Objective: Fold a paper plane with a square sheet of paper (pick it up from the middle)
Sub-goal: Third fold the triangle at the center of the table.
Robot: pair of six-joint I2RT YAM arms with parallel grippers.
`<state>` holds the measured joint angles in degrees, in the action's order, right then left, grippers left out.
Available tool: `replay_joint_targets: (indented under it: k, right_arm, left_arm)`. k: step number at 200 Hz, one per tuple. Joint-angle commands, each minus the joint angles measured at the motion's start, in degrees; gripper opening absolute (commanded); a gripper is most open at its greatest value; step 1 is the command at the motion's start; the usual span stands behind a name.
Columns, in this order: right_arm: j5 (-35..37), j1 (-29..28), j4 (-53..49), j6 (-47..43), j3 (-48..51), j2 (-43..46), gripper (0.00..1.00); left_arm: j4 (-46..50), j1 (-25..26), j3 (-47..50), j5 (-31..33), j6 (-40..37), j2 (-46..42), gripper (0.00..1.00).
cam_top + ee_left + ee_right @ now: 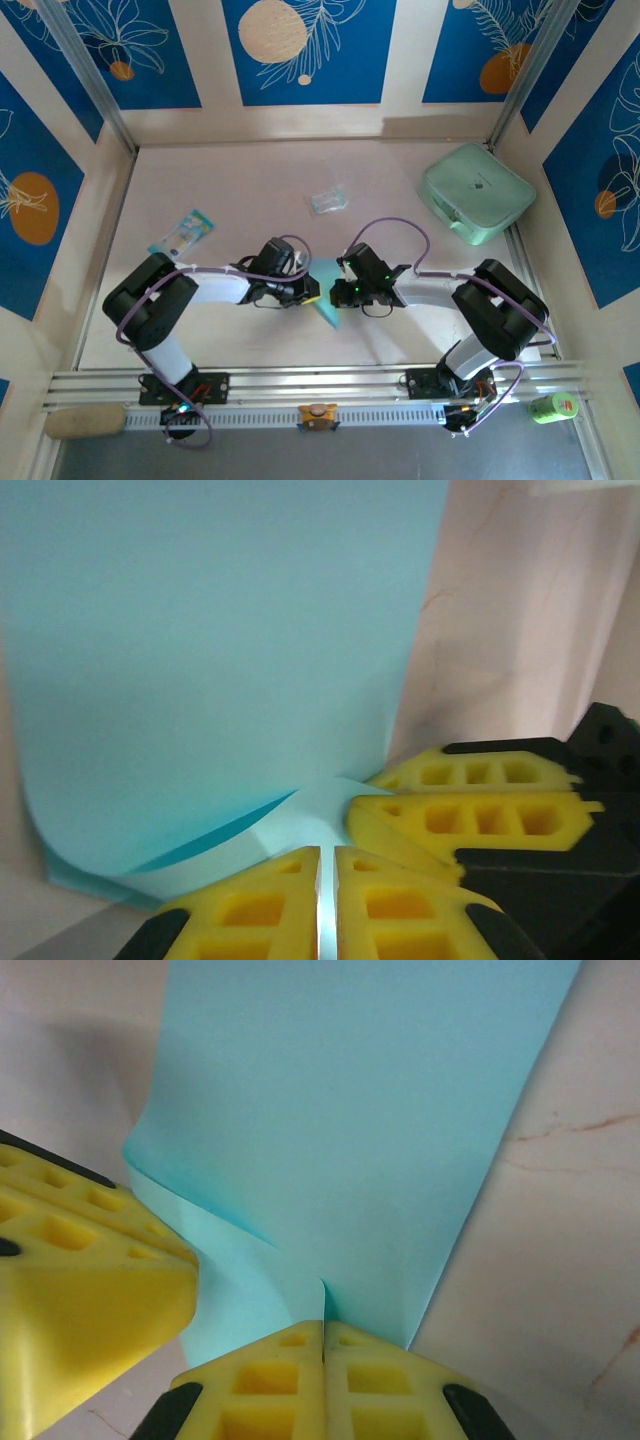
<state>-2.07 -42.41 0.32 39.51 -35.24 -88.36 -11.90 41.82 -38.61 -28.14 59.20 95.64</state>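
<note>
From above, the left gripper [306, 290] and the right gripper [340, 292] meet nose to nose at the middle of the table [230, 190]. A pale blue sheet [326, 305] sits between them, one corner poking out toward the near edge. A mint-green case [477, 192] sits far off to the right.

On the left wrist camera, the left gripper [327, 858] has its yellow fingers pressed together on the sheet's [220, 630] lower edge. The paper is smooth and plain, and it curls at the lower left, where a second layer shows.

On the right wrist camera, the right gripper [323, 1332] is likewise closed on the sheet's [350, 1110] edge. A slanting fold line runs off to the left.
</note>
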Motion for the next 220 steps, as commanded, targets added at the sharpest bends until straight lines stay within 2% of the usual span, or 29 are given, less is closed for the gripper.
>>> replay_joint_targets:
  k: [1,57,87,107,126,141,151,163,178,195,220]
  right_arm:
    - [1.56,-0.26,-3.47,0.40,-0.45,-0.76,0.04]
    - [1.19,-0.29,-3.83,0.13,-0.76,-0.50,0.05]
    - [0.45,-0.30,-4.30,0.14,-1.09,0.27,0.08]
    - [0.95,-0.15,-6.14,0.56,-2.11,2.76,0.15]
    - [1.64,0.63,-9.25,0.84,-2.90,6.28,0.29]
    - [-0.43,1.49,-10.33,0.36,-2.52,9.25,0.39]
    - [-3.30,1.96,-10.42,0.22,-2.05,10.81,0.42]
    - [-8.26,2.11,-9.72,0.23,-1.46,12.11,0.40]
    - [-13.52,1.20,-8.07,1.09,-0.87,12.24,0.31]
    - [-13.44,-1.31,-8.98,1.80,-1.36,11.85,0.20]
    - [-12.33,-4.08,-9.37,2.65,-2.21,9.29,0.09]
  left_arm:
    - [3.02,0.32,-0.06,1.79,-1.79,1.13,0.11]
    - [1.87,0.36,0.53,2.08,-1.64,2.27,0.11]
    - [2.49,0.39,0.64,2.36,-1.73,2.54,0.11]
    - [3.20,0.36,0.64,2.75,-1.86,2.39,0.11]
    - [3.07,0.32,0.62,2.70,-1.84,2.45,0.11]
    - [2.94,0.34,0.56,2.74,-1.83,2.36,0.11]
    - [2.95,0.36,0.55,2.68,-1.93,2.30,0.11]
    - [3.02,0.38,0.47,2.77,-1.98,2.27,0.11]
    - [2.89,0.36,0.47,2.78,-1.89,2.28,0.11]
    - [2.77,0.39,0.50,2.86,-1.81,2.28,0.11]
    - [2.33,0.43,0.58,2.75,-1.68,2.40,0.11]
